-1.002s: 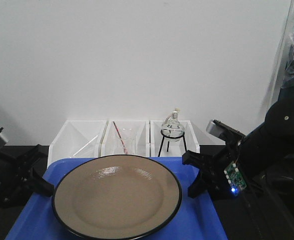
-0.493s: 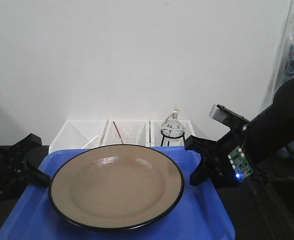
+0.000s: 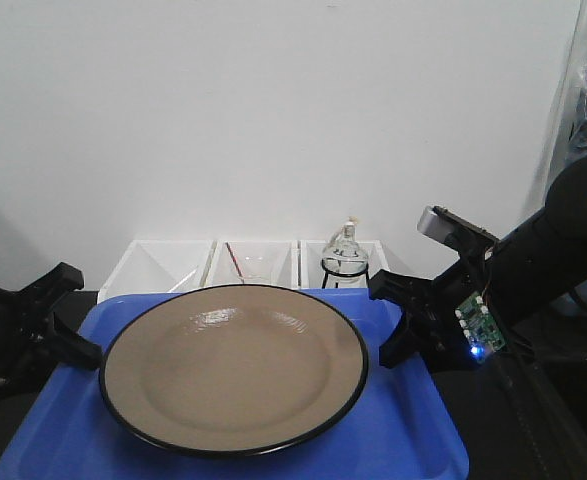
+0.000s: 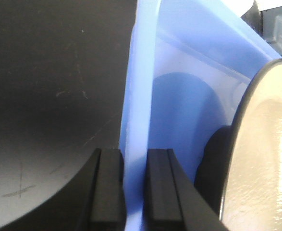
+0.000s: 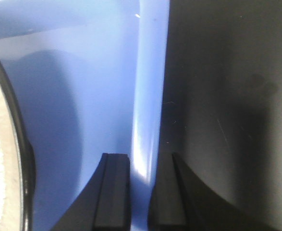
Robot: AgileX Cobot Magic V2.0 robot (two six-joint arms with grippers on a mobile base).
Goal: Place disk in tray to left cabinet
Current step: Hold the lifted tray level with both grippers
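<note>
Now higher in the front view than a second ago, the blue tray point(image 3: 403, 425) carries the tan disk point(image 3: 233, 365) at its centre, and its far edge hides the foot of the white bins point(image 3: 163, 262) at 12 o'clock. The left gripper point(image 4: 133, 192) at 9 o'clock and the right gripper point(image 5: 138, 192) at 3 o'clock each pinch the tray's rim. The lift appears under way, while the carry to the left cabinet, not in view, remains.

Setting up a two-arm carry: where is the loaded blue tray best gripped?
Pinch the tray by its thin raised rim at both ends, coming in from above at a slant, as the left gripper and right gripper do. The disk covers the middle, leaving only the rim.
</note>
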